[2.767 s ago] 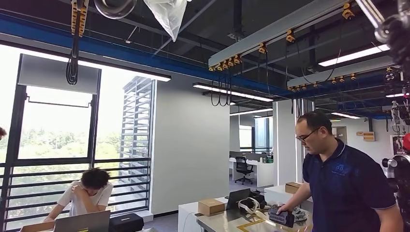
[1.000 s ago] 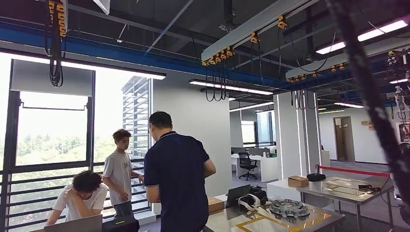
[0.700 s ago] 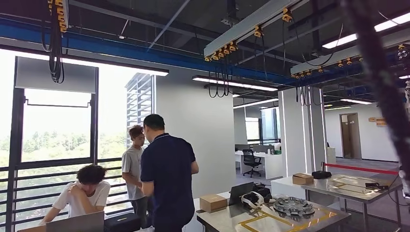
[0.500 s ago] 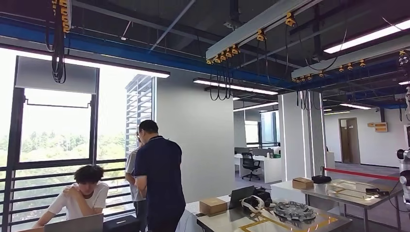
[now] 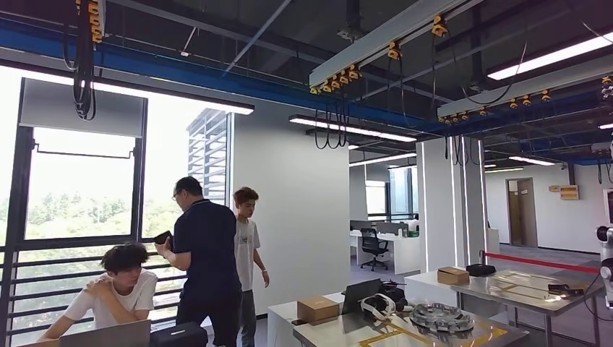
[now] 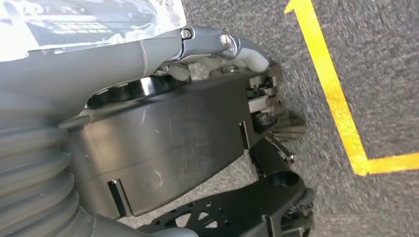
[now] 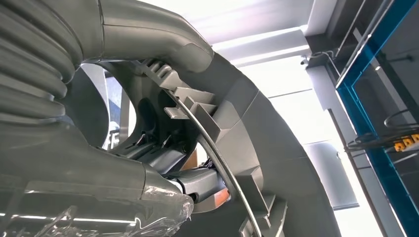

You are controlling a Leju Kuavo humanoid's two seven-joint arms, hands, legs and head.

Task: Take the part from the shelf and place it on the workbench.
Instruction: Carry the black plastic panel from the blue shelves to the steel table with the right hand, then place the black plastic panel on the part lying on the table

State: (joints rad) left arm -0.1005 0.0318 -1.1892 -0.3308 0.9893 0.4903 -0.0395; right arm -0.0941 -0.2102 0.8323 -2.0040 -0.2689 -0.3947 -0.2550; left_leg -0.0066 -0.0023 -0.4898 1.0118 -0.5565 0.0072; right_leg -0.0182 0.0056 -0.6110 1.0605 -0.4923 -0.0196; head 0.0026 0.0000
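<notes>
The part (image 7: 247, 128) is a grey round casting with ribs and a thin metal rim. My right hand (image 7: 99, 163) grips it, a plastic-wrapped thumb under it and a thick finger (image 7: 148, 34) arched over it, raised against the ceiling lights. My left hand (image 6: 148, 54) hangs low over the carpet, one grey finger stretched straight, holding nothing that I can see. The steel workbench (image 5: 499, 334) with yellow tape marks stands at the lower right of the head view. A similar round grey part (image 5: 439, 316) lies on it.
A person in a dark shirt (image 5: 206, 260) holding a small dark thing and a person in a white shirt (image 5: 247, 246) stand left of the bench. Another person (image 5: 119, 289) sits by the window. A cardboard box (image 5: 317, 309) and a second table (image 5: 535, 283) stand near. Yellow floor tape (image 6: 336, 98) runs under my left hand.
The head camera has barely moved. The person in the dark shirt has left the workbench and walked left to the window, beside the person in white.
</notes>
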